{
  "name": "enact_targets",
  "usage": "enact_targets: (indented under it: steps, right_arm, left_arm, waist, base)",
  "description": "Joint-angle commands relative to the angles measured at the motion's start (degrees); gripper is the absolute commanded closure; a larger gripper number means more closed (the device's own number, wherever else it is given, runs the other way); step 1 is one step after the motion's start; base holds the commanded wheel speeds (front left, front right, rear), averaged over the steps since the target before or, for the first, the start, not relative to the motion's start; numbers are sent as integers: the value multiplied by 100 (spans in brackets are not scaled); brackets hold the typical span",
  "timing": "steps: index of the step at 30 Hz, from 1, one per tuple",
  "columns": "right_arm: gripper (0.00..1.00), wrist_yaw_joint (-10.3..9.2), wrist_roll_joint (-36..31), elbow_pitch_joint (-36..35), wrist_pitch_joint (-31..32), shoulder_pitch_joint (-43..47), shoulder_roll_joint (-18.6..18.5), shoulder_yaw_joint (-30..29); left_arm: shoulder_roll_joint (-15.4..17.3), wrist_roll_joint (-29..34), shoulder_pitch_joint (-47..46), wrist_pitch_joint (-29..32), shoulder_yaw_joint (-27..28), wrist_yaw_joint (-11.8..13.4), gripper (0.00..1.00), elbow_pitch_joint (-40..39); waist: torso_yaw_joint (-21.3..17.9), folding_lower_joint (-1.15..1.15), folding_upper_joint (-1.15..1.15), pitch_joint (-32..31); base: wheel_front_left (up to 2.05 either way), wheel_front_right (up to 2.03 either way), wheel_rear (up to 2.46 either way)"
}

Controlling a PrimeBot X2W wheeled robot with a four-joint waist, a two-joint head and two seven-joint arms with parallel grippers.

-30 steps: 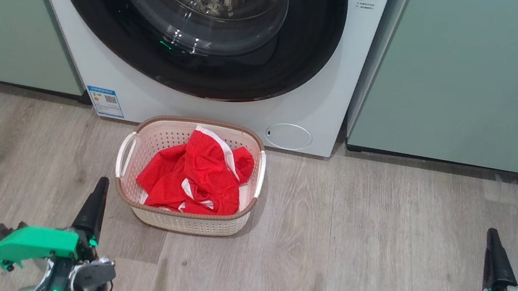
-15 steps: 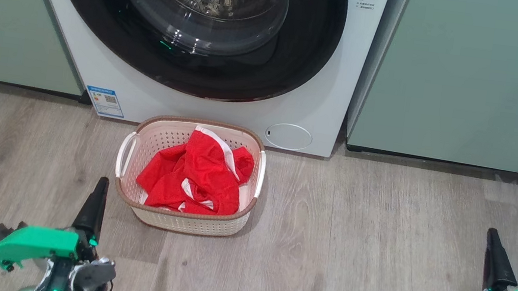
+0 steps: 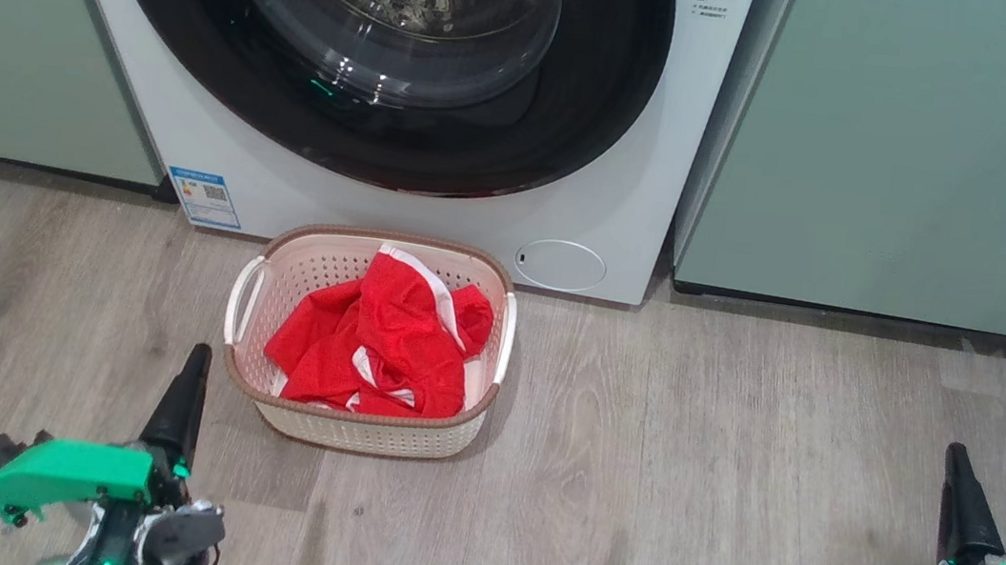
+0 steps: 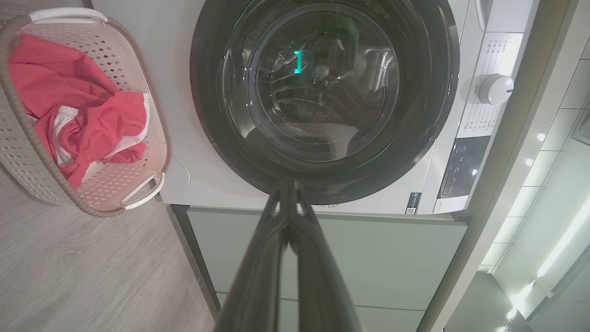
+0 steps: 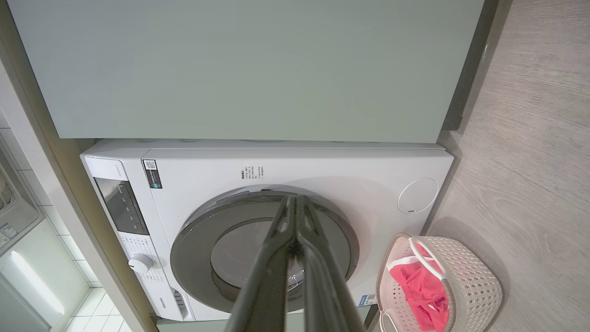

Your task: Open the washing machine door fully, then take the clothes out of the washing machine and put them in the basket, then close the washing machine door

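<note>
The round glossy black washing machine door (image 3: 377,56) sits flush against the white washing machine (image 3: 608,209); it also appears in the left wrist view (image 4: 322,97) and in the right wrist view (image 5: 262,249). The red clothes (image 3: 381,335) lie crumpled inside the cream basket (image 3: 369,434) on the floor just before the washer. My left gripper (image 3: 194,358) is shut and empty, low at the basket's left. My right gripper (image 3: 956,458) is shut and empty, far off to the right.
Pale green cabinets (image 3: 913,150) flank the washer on both sides. Grey wood-look floor (image 3: 678,496) stretches between the basket and my right gripper. A round service flap (image 3: 560,265) sits low on the washer, right of the basket.
</note>
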Motion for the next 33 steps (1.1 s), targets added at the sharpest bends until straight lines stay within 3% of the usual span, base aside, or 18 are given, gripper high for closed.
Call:
enact_targets:
  steps: [1, 33]
  right_arm:
    - [100, -3, 35, -221, 33, -255, -4, 112]
    - [100, -3, 35, -221, 33, -255, -4, 112]
  left_arm:
    - [29, -23, -317, 34, 181, 4, 100, -204]
    - [29, -23, -317, 34, 181, 4, 100, -204]
  waist:
    - [0, 0, 0, 0]
    - [0, 0, 0, 0]
  base:
    - [0, 0, 0]
    - [0, 0, 0]
